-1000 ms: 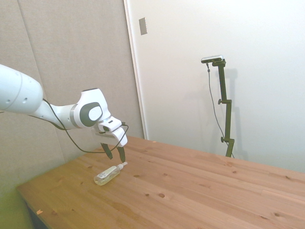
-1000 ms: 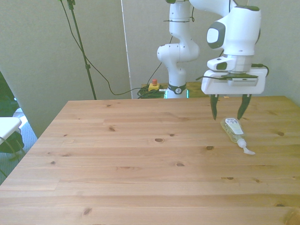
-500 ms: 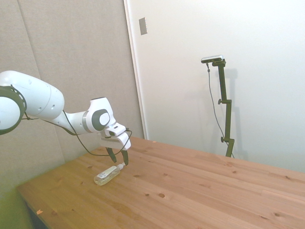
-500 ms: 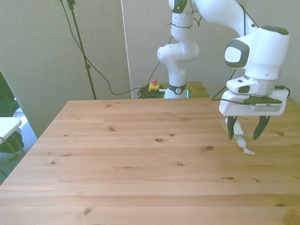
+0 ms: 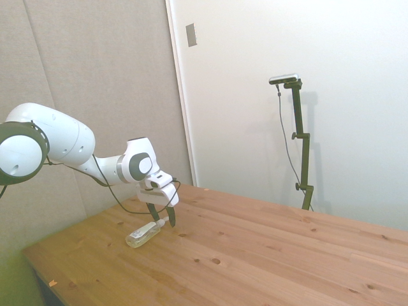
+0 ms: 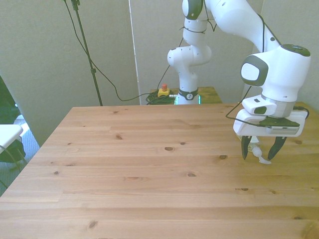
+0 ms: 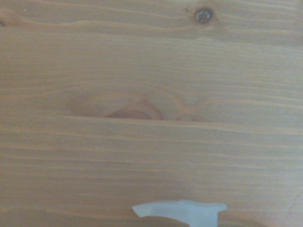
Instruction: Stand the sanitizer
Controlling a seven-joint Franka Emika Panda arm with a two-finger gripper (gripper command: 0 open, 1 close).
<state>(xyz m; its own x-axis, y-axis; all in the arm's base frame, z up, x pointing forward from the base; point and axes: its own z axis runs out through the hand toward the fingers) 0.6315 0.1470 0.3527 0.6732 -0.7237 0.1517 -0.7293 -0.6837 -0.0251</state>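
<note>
The tool (image 6: pixel 262 152) has dropped lower than a second ago and moved from the bottle's base to its cap end, fingers spread wide astride the white cap, gripping nothing; the sanitizer (image 5: pixel 145 233) lies flat, unmoved, at the worktop's (image 6: pixel 149 169) right side in the front view

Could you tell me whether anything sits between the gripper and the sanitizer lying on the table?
Nothing visible does. The gripper hangs open right over the cap end of the sanitizer, which lies on its side on bare table.
</note>
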